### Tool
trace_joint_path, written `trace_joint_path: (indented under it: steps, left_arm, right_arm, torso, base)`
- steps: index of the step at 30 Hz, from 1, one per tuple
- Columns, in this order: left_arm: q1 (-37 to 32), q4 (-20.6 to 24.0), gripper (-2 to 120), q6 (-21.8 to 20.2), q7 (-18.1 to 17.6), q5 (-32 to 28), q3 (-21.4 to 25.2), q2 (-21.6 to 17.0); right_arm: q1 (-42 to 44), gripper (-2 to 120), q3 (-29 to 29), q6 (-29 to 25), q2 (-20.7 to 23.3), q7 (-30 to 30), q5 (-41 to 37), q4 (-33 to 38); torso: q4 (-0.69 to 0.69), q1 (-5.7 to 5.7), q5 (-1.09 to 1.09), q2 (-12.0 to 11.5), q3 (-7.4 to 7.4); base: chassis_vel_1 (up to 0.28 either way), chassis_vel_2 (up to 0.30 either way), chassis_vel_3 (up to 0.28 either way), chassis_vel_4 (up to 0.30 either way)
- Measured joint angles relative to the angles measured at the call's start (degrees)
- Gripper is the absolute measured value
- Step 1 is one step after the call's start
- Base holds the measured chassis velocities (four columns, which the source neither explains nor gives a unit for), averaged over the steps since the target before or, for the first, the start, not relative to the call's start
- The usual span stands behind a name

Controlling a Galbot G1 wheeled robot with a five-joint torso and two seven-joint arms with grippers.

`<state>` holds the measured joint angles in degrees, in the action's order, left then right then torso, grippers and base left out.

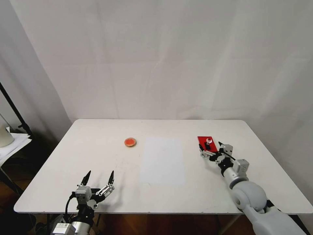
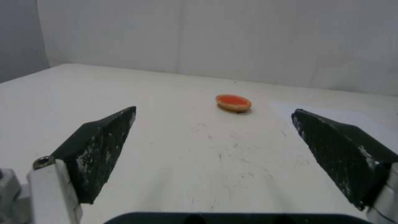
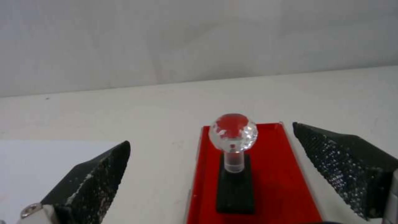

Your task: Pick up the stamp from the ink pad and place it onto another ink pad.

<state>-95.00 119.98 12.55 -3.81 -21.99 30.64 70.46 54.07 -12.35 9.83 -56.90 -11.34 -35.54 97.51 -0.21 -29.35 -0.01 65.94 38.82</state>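
The stamp (image 1: 208, 141), a black block with a clear ball knob, stands upright on the red rectangular ink pad (image 1: 204, 140) at the table's right side. My right gripper (image 1: 212, 146) is open at the pad's near end, low over it. In the right wrist view the stamp (image 3: 235, 155) stands on the ink pad (image 3: 286, 174) just ahead of the open right gripper (image 3: 210, 134), not touched by either finger. The round orange-red ink pad (image 1: 130, 142) lies left of centre. My left gripper (image 1: 100, 175) waits open near the front edge, facing that round ink pad (image 2: 233, 102).
A white paper sheet (image 1: 162, 161) lies flat on the white table (image 1: 97, 137) between the two pads. A black stand pole (image 1: 14, 112) and stacked papers (image 1: 13, 143) sit off the table's left side. A white backdrop hangs behind.
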Motion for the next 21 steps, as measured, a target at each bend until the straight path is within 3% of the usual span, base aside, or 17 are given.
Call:
trace_joint_path:
  steps: [9, 21]
  left_arm:
    - [0.0, 0.0, 100, 0.0, 0.0, 0.0, 0.0, 0.0]
    - [0.0, 0.0, 100, 0.0, 0.0, 0.0, 0.0, 0.0]
  right_arm:
    - [-1.8, 92, 0.6, 0.3, -0.9, -2.9, -1.6, -3.1]
    - [-1.2, 51, 0.6, 0.4, -0.9, -3.1, -2.0, -2.9]
  torso:
    - [-0.01, 0.01, 0.01, 0.0, -0.01]
    - [-0.01, 0.01, 0.01, 0.0, -0.01]
  base:
    - [0.000, 0.000, 0.000, 0.000]
    - [0.000, 0.000, 0.000, 0.000]
